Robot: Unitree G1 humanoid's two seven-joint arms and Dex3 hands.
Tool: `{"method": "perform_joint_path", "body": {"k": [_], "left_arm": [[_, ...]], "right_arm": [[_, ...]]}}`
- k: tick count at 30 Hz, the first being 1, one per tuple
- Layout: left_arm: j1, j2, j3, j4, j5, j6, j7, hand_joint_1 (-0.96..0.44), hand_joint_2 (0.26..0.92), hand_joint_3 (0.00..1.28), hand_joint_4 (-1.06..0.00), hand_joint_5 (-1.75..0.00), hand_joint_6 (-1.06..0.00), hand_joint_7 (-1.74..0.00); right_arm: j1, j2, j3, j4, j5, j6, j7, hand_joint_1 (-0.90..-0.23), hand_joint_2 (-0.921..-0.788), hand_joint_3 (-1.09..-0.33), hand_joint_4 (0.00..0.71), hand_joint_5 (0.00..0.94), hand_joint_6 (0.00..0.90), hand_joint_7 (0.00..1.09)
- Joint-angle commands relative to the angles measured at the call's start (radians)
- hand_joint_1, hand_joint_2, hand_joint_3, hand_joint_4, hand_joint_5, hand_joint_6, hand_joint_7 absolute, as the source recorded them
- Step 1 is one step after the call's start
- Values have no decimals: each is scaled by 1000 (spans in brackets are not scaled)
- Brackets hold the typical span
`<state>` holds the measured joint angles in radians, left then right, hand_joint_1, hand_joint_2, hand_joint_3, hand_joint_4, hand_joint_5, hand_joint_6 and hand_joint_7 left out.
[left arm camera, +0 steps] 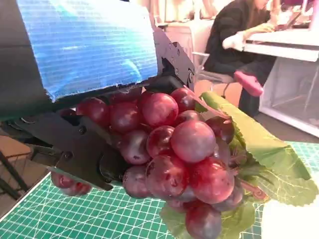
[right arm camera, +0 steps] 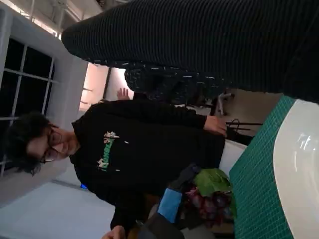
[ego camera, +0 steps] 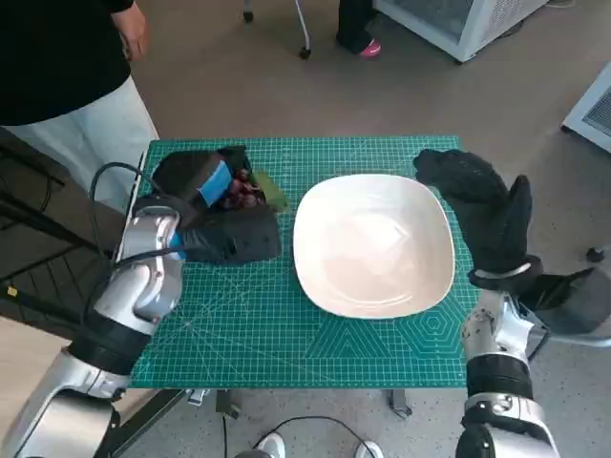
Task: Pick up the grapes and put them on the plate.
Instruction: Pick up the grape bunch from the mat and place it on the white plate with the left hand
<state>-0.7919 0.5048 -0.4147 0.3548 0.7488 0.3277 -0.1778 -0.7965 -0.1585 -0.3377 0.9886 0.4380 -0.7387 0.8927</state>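
Observation:
A bunch of dark red grapes (ego camera: 244, 191) with green leaves (ego camera: 271, 191) is at the far left of the green mat. My left hand (ego camera: 204, 187) grips the grapes (left arm camera: 169, 154), which hang well above the mat in the left wrist view, with the black fingers (left arm camera: 84, 149) against their side. The right wrist view shows the same grapes (right arm camera: 209, 205) under the leaf, beside the blue-taped hand (right arm camera: 172, 205). The white plate (ego camera: 320, 281) lies empty mid-table, to the right of the grapes. Beside the plate's right edge, my gloved right hand (ego camera: 483, 206) holds nothing, its fingers stretched out.
The green cutting mat (ego camera: 248, 324) covers the small table. A person in a black top and white trousers (ego camera: 67, 86) stands close to the table's far left corner. A white cabinet (ego camera: 458, 19) and someone's pink shoe (ego camera: 368, 47) are on the floor beyond.

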Motion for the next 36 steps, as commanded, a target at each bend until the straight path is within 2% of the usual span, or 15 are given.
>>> {"method": "perform_joint_path", "body": {"k": [1,11,15,19,28,32,36], "left_arm": [[-13,-29,-11,-51,21,-2,-21,0,921,129,-526,-1280,-642,-1197],[-63,-103,-38,-87,55,-2,-47,1,920,104,-615,-1272,-617,-1147],[-96,-168,-48,-91,46,-4,-53,1,921,108,-610,-1351,-630,-1058],[-99,-179,-45,-85,50,-7,-55,1,921,114,-597,-1392,-637,-1023],[-182,-295,-79,100,21,-120,2,1,920,77,-678,-1292,-635,-1043],[-192,-305,-75,127,24,-137,9,1,920,73,-685,-1281,-636,-1045],[-254,-371,-105,254,35,-152,19,1,920,89,-648,-1322,-640,-1040]], "right_arm": [[14,-9,-7,6,9,16,11,-382,-921,-498,567,4,535,5],[18,-15,-20,0,13,12,17,-391,-921,-491,569,4,536,5],[23,-23,-28,-5,19,9,18,-393,-921,-489,570,4,534,3],[23,-24,-27,-6,22,9,18,-394,-921,-488,571,3,534,3],[42,-26,-32,-34,29,-3,-1,-395,-921,-485,573,3,530,1],[45,-24,-31,-39,29,-2,-4,-395,-921,-485,574,3,530,1],[58,-20,-30,-57,28,-6,-17,-394,-921,-486,573,2,530,0]]}}
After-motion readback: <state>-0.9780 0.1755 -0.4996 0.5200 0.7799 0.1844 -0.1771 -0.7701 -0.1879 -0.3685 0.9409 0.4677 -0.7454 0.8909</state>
